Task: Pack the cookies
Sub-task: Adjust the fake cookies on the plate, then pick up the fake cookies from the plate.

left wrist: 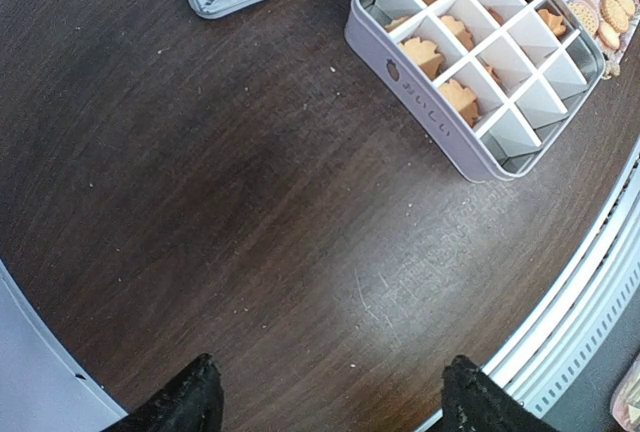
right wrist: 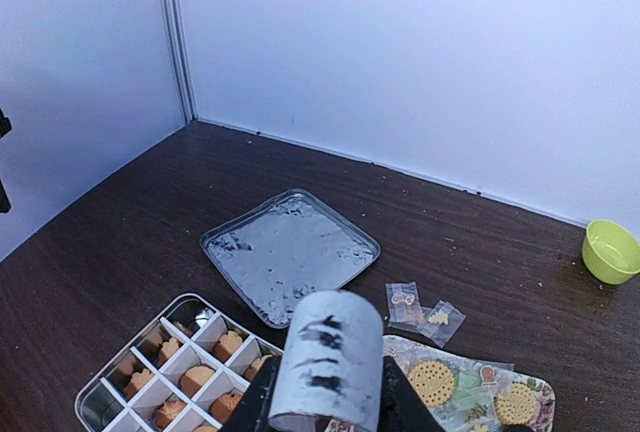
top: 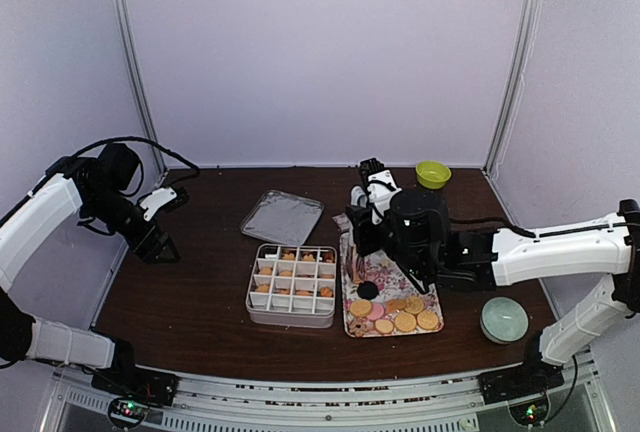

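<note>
Where the table's left edge meets the wall, the left arm rises from its base, folds at a black elbow and tips its wrist down, so the left gripper [top: 162, 245] hangs low over bare dark wood. Its fingers [left wrist: 190, 397] are spread wide with nothing between them.

To the right lies a flat metal lid [top: 282, 217], and nearer the front a white divided box [top: 290, 317]. Some cookies [left wrist: 422, 52] sit in its cells, golden-orange, one to a cell. Raised letters run along the box's side wall, too blurred to read.

Further right is the floral tray [top: 349, 270], with more cookies in a loose heap at its near end: orange, one pink, one dark.

The right arm reaches in from the right edge, forearm almost level, wrist above the tray. The right gripper [right wrist: 330, 397] is pressed against both sides of a pale cylinder [right wrist: 330, 352]; its black marks spell nothing legible.

A green bowl [top: 433, 174] stands at the back.
</note>
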`<state>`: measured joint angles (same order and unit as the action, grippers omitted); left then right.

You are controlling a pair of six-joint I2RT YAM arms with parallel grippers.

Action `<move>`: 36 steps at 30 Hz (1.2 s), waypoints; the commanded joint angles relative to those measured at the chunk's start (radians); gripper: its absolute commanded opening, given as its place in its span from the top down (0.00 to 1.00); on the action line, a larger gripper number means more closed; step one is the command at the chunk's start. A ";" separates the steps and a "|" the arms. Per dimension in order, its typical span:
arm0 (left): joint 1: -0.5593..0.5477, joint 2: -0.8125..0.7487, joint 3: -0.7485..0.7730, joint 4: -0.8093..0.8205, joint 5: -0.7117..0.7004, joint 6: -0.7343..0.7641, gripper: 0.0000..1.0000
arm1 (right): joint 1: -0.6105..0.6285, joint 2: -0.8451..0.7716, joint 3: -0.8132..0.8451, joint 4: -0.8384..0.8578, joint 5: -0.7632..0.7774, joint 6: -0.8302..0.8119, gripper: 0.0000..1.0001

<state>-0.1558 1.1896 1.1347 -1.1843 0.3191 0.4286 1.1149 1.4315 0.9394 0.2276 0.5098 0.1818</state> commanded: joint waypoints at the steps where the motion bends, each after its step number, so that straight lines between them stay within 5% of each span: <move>1: 0.009 0.002 0.002 -0.003 0.023 0.014 0.22 | -0.002 -0.042 -0.015 0.005 0.042 -0.016 1.00; 8: 0.009 -0.001 -0.003 -0.001 0.023 0.015 0.22 | -0.017 -0.025 -0.019 -0.002 0.024 0.003 1.00; 13: 0.010 0.001 -0.004 -0.001 0.023 0.013 0.22 | -0.070 -0.018 -0.040 0.024 -0.017 0.055 0.80; 25: 0.009 -0.002 -0.005 -0.002 0.025 0.016 0.23 | -0.167 -0.003 -0.104 0.107 -0.136 0.203 0.67; 36: 0.009 -0.001 -0.006 -0.002 0.032 0.021 0.24 | -0.173 0.008 -0.140 0.121 -0.149 0.229 0.68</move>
<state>-0.1558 1.1896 1.1347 -1.1843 0.3298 0.4343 0.9466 1.4281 0.8097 0.3054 0.3740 0.3843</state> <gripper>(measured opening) 0.764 0.336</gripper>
